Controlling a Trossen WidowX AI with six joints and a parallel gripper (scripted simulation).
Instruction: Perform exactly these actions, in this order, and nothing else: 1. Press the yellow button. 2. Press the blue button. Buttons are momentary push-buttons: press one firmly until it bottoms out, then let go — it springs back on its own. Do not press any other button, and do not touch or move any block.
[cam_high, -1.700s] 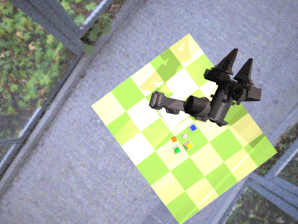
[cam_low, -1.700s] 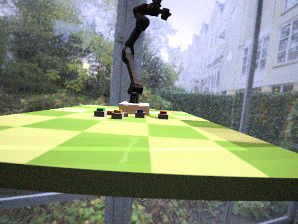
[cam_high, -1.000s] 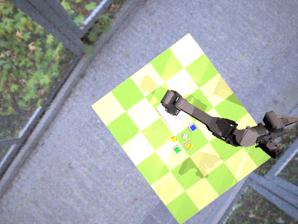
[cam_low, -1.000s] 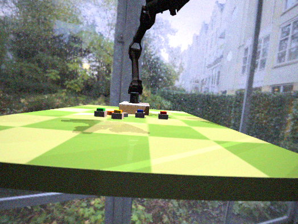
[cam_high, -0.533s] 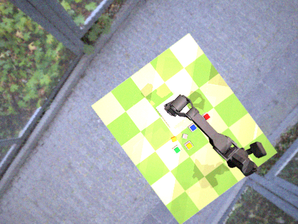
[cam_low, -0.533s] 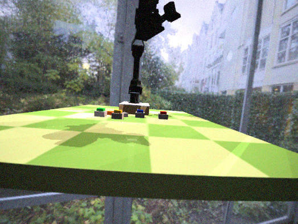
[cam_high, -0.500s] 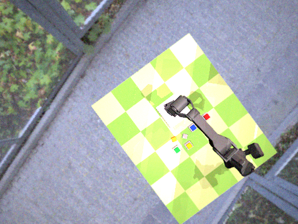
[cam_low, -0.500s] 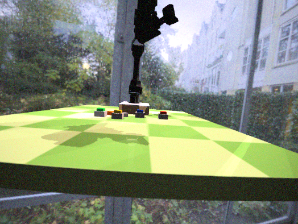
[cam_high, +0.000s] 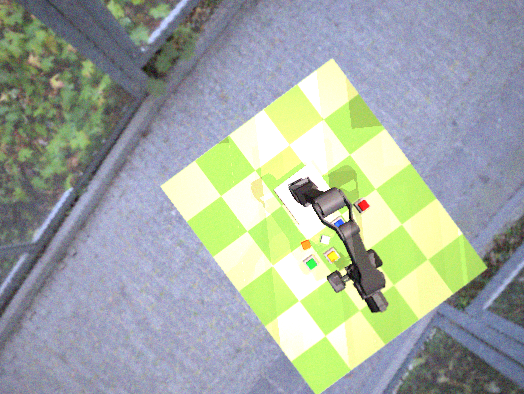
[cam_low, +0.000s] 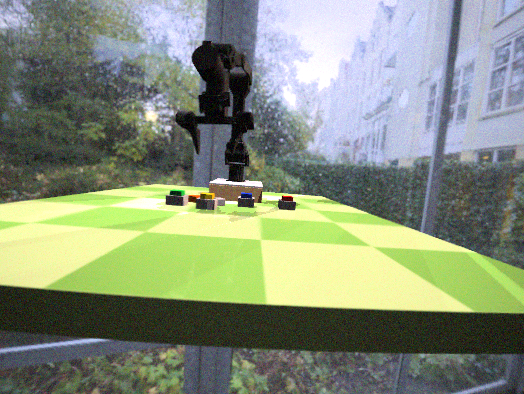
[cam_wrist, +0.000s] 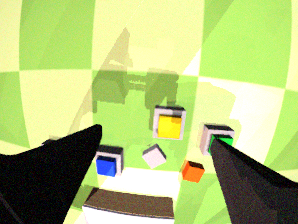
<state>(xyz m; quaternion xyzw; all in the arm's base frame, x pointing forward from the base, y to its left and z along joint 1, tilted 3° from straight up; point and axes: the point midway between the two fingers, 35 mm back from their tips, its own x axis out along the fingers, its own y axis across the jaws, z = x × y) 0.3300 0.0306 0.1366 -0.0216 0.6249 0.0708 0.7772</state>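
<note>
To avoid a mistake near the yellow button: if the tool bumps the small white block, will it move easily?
Probably yes. The white block looks small and loose on the table, so it likely slides. Its flat faces suggest no rolling. It lies close to the yellow button.

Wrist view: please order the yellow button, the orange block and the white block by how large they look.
1. Yellow button, housing included, clearly largest.
2. Orange block and white block look about alike; I would not rank them.
</note>
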